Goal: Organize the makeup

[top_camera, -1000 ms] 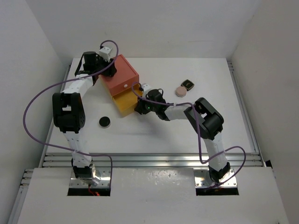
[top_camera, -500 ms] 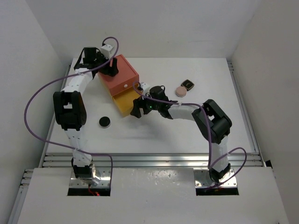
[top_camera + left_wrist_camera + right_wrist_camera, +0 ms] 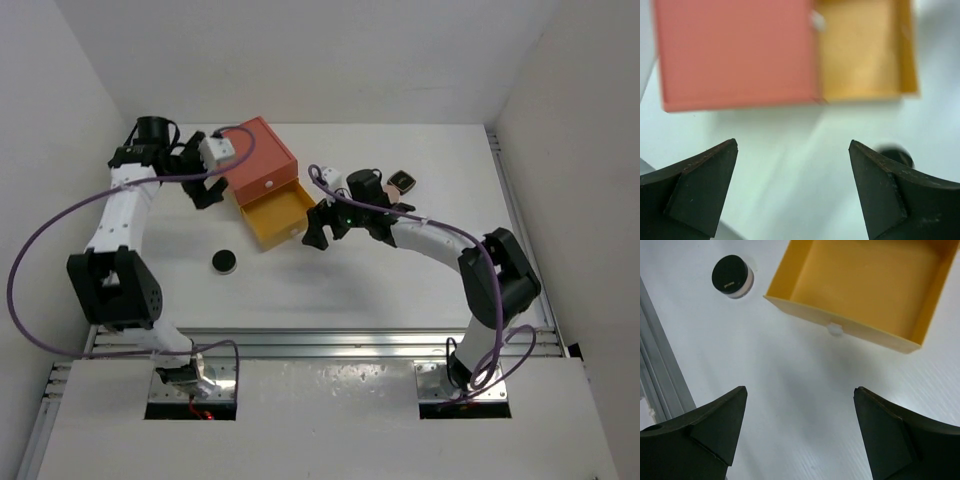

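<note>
Two pincers, both released, neither grasping anything.

1. Left pincer (image 3: pixel 792 145): we record the jaws spread wide, with only bare worktop (image 3: pixel 400 280) between the fingers (image 3: pixel 700 185). In the overhead view it sits upper left of centre, just beside the left side of the box (image 3: pixel 258 152).

2. Right pincer (image 3: pixel 800 390): jaws likewise wide, with bare worktop beneath. From overhead it sits at centre, just right of the drawer (image 3: pixel 280 220) and facing its front.

3. Disc (image 3: pixel 224 262): we place it on the worktop, lower left of centre and apart from the drawer. The right wrist view puts it upper left, a black lid over a pale body, near the drawer's left corner but not touching. The left wrist view shows it lower right, half hidden behind a finger.

4. Black compact (image 3: pixel 402 181): on the worktop, upper right of centre, close behind the right arm's wrist. We cannot tell whether they touch.

5. Box: orange, upper centre, resting on the worktop.

6. Drawer: yellow, standing out from the box toward the lower right, its floor in plain sight. A small white knob (image 3: pixel 835 330) sits on its front wall.
</note>
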